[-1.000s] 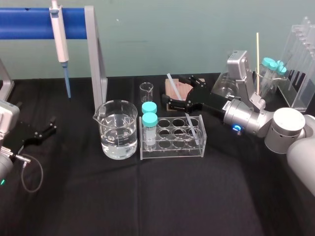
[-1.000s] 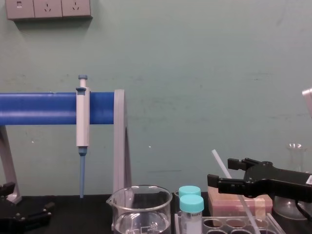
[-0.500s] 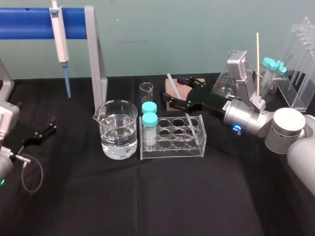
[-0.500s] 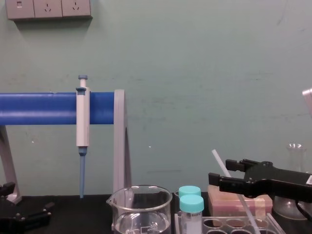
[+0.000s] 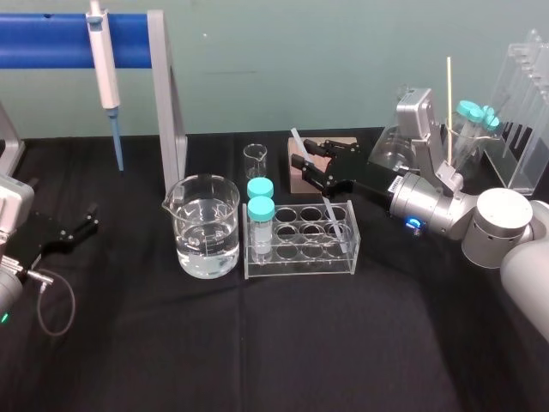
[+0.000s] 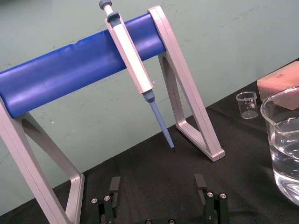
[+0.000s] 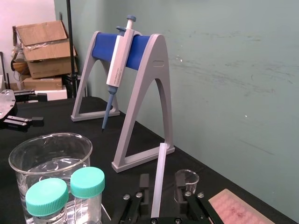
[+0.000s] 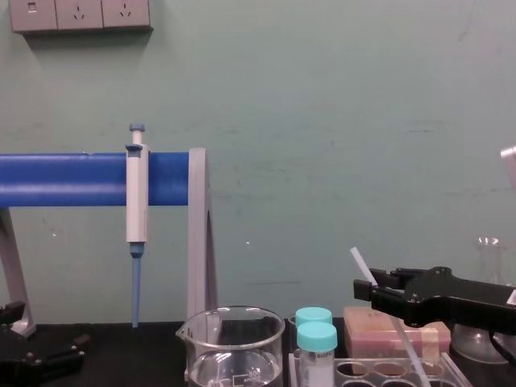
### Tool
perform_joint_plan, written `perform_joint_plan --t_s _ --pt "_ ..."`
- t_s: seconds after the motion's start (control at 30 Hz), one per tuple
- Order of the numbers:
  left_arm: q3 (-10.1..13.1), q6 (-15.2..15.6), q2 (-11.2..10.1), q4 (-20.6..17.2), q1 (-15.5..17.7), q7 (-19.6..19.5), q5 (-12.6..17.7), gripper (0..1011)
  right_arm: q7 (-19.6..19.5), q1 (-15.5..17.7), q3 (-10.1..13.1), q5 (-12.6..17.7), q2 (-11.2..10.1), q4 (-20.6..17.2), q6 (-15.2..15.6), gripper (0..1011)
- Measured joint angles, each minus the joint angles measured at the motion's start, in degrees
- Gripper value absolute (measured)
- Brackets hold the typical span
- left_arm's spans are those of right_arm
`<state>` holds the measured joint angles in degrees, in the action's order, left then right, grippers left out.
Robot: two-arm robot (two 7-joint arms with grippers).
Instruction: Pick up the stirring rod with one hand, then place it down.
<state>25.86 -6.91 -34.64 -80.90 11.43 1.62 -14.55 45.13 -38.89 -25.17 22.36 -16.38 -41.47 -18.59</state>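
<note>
The black-covered desk (image 5: 257, 352) carries all the glassware. At its far left, a pipette stand (image 5: 165, 94) with a blue crossbar is seen, from which a grey pipette (image 5: 103, 64) with a blue tip is hung.

The right gripper (image 5: 307, 168) is held out from the right, above the far side of the tube rack (image 5: 300, 256). Its fingers (image 7: 145, 186) are drawn narrow on either side of the stirring rod (image 5: 333, 220), and in the right wrist view a slight gap is shown between the rod and one finger. The left gripper (image 6: 158, 186) is parked low at the desk's left edge, with its fingers spread wide.

A large beaker (image 5: 206, 227), partly filled with clear liquid, is placed just left of the tube rack. The rack, of clear plastic, holds two teal-capped tubes (image 5: 261, 209) in its left-end wells; what the tubes contain cannot be told. The stirring rod is stood in a well at the rack's near right, leaning up and away to the left, so that its upper end passes between the gripper's fingers.

Behind the gripper a pink block (image 8: 395, 332) is laid on the desk. To the right, a glass flask (image 5: 390, 153) is stood. A small beaker (image 5: 255, 161) of clear glass is set far of the rack, between the stand and the pink block.
</note>
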Motion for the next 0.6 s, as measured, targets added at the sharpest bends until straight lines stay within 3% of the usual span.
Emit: perform_joint_plan --t_s 0.37,0.6 --pt "0.00 0.00 0.00 0.00 0.00 0.00 0.00 1000 0.00 0.00 0.00 0.00 0.00 0.00 0.00 67" --pt "0.00 0.00 0.00 0.00 0.00 0.00 0.00 1000 0.01 0.00 0.00 0.00 0.00 0.00 0.00 67"
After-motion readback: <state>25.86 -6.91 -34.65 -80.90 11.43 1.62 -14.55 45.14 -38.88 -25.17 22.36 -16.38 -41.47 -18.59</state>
